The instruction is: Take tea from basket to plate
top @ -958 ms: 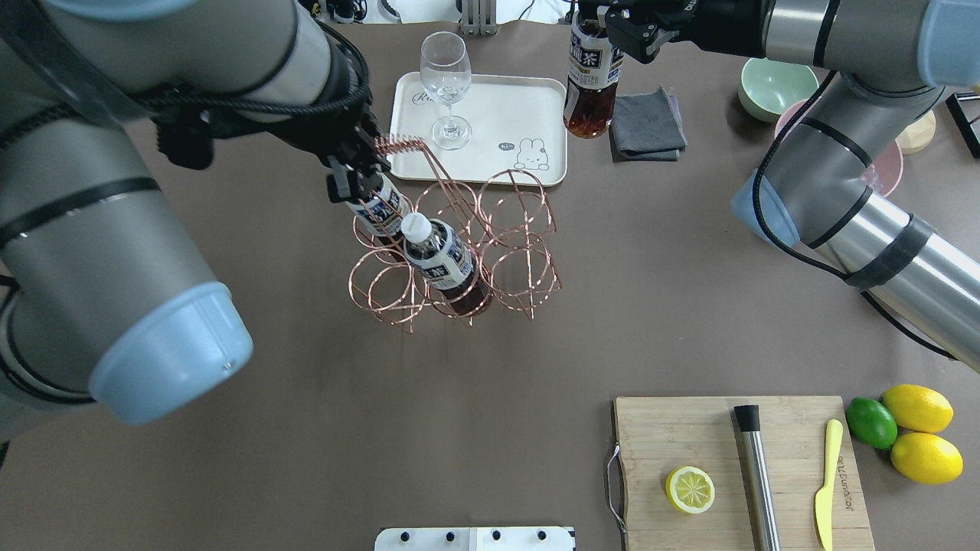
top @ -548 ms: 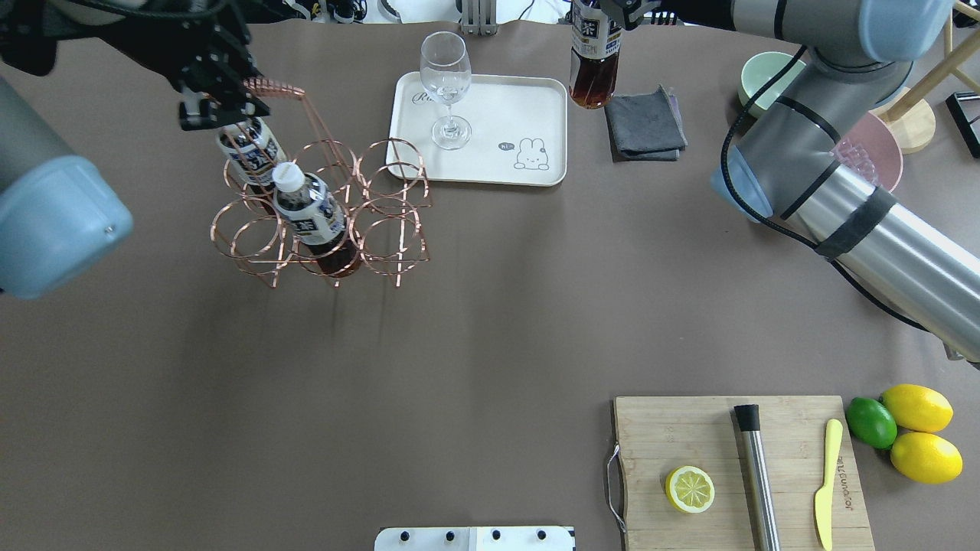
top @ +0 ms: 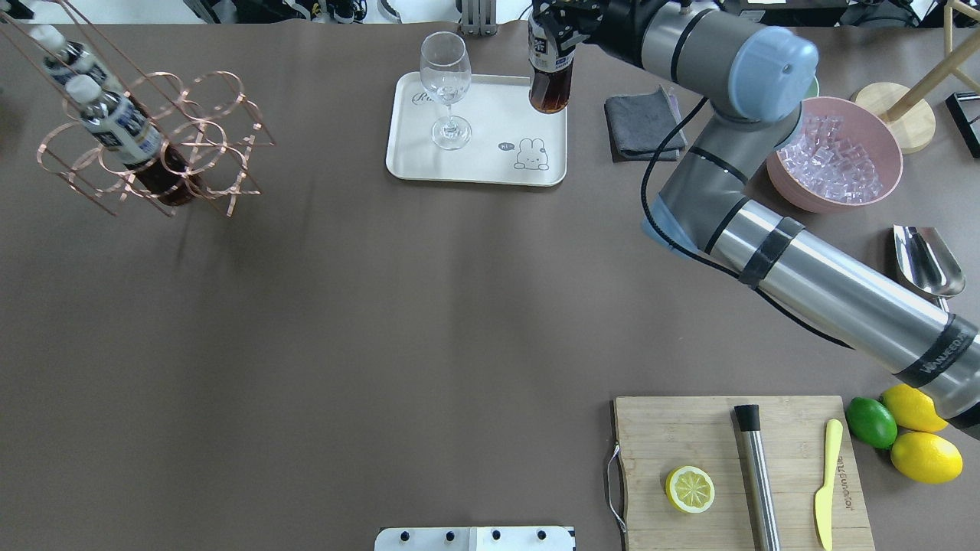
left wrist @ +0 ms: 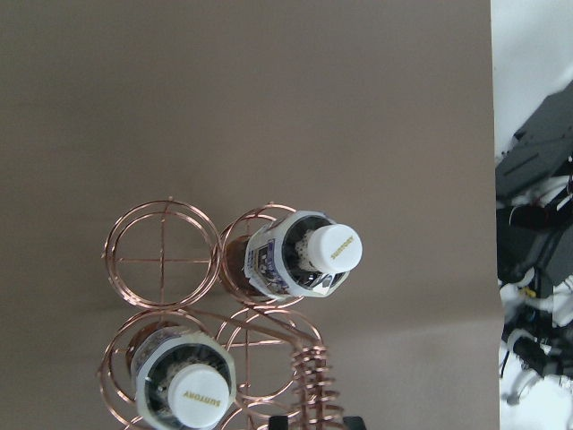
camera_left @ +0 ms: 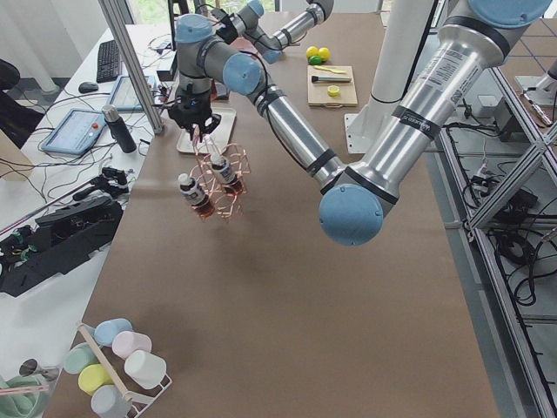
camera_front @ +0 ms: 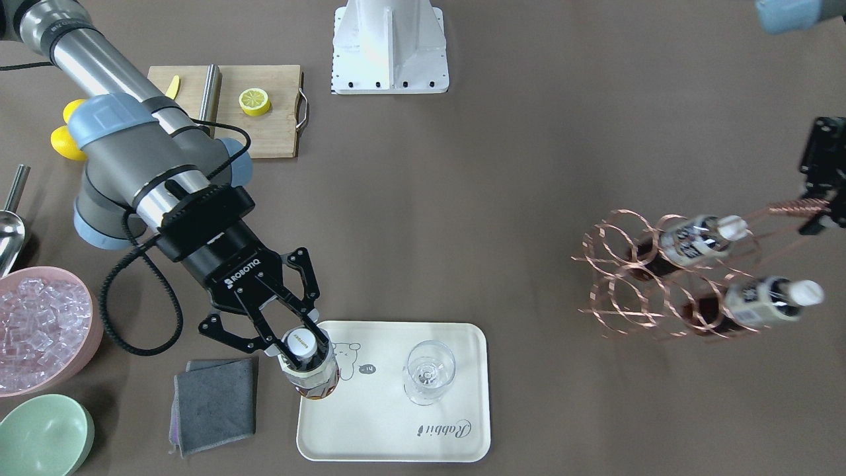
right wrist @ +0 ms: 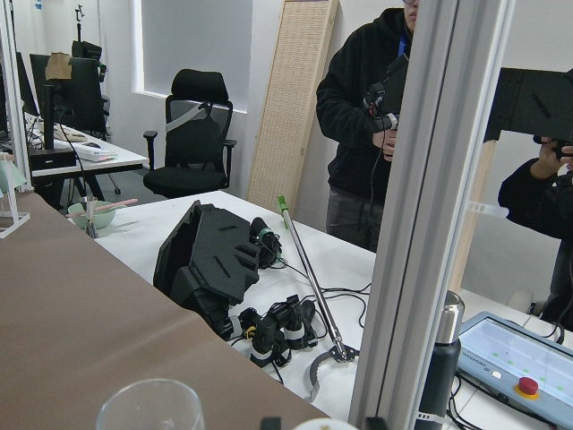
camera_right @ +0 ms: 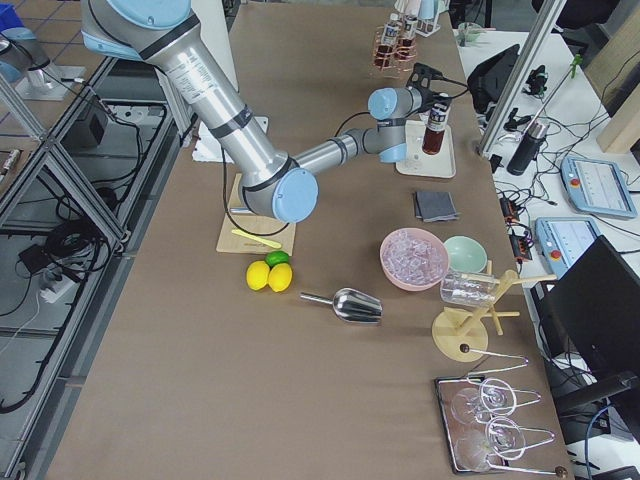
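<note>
Here, nearest the robot, a cutting board (top: 788, 451) with a half lemon (top: 690, 490) lies well apart from the work. Farther out on the surface (top: 429, 306) sits the plate (top: 475, 164), with a glass (top: 446, 84) standing toward one end. Over the plate's far corner at the other end, the right hand (camera_front: 301, 342) is clamped on the tea (top: 550, 76) high up, around its cap, and the bottle is upright. Its base is still above the plate, not touching it. That corner is the worry: the base looks close to the rim, so letting go there could leave it half on the lip and tip it toward the grey cloth (top: 645, 122) beside the plate. Gripped so high, it may also swing. At the far left, the left hand (camera_front: 819, 213) grips the basket (top: 207, 145) by its coiled handle, off the surface and tilted. Its two other bottles (top: 126, 138) lean and might slide out.
</note>
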Tool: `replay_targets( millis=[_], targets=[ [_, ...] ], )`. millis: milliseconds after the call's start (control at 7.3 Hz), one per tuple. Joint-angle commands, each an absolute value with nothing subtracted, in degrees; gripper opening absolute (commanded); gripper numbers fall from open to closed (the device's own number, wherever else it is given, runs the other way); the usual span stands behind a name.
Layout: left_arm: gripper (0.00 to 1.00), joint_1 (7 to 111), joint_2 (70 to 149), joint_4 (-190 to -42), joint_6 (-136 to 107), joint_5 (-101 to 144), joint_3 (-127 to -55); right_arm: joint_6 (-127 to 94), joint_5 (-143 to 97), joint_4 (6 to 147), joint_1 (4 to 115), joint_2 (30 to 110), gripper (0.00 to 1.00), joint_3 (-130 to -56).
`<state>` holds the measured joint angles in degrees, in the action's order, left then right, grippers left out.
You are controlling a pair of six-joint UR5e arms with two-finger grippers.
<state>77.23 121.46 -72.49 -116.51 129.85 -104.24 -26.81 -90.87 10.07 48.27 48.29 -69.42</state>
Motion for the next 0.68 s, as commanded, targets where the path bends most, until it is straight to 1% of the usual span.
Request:
replay_targets(
  millis=[0, 137, 274, 411, 548],
  targets=[
    [0.00, 86.37, 121.46, -86.05, -105.57, 132.71, -82.80, -26.81, -84.56, 3.78, 43.51, 47.11, 0.00, -63.46],
    [0.00, 88.05, 122.16, -90.05, -105.38, 132.54, -76.88, -26.81, -84.20, 0.99, 42.72, 47.28, 0.00, -61.54],
    [0.00, 89.55, 125.65, -93.31, -104.95, 132.28, -68.38, -26.81, -82.98, -4.17, 41.84, 47.29, 0.00, -57.78],
    [0.00, 89.65, 126.99, -98.04, -104.77, 132.10, -63.07, -26.81, -82.53, -4.91, 41.05, 47.29, 0.00, -57.22],
    [0.71, 89.65, 127.09, -100.09, -104.59, 130.71, -62.06, -26.81, -82.62, -5.10, 40.78, 47.37, 0.00, -57.04]
  ],
)
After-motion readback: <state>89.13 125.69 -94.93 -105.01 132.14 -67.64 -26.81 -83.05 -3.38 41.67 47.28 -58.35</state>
